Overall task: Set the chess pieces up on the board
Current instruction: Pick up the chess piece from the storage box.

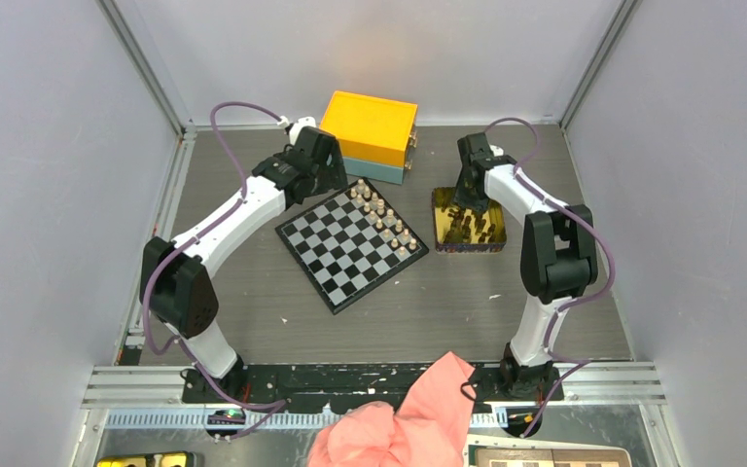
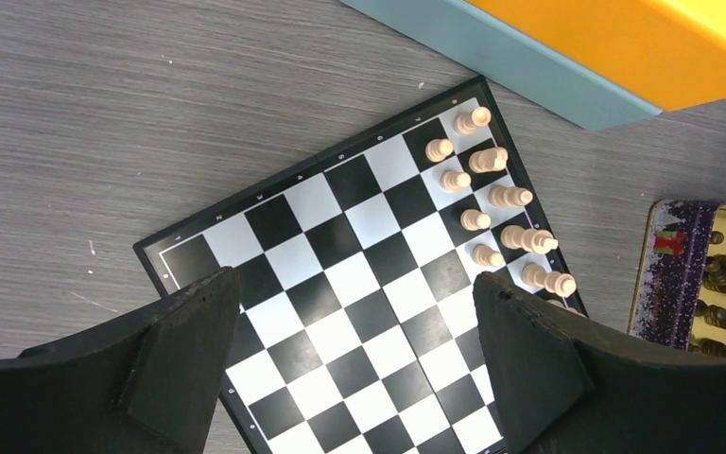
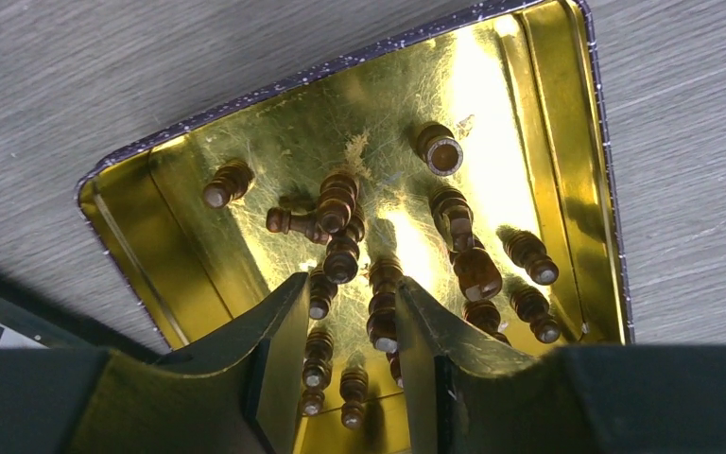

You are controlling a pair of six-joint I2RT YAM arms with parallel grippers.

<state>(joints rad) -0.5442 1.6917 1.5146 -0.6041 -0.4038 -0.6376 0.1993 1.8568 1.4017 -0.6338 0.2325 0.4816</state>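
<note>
Right fingers [image 3: 288, 312] hang slightly apart over dark chess pieces [image 3: 477, 270] heaped in the gold tin [image 3: 548, 113], probably picking one out. Left fingers [image 2: 213, 303], spread wide and empty, hover above the board [image 2: 340, 284], light pieces [image 2: 510, 197] lining one edge.

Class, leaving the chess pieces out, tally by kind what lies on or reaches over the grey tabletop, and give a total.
Black-and-white board: 1
Gold tin: 1
Orange box: 1
Robot arms: 2, the left arm and the right arm
Total: 5
</note>
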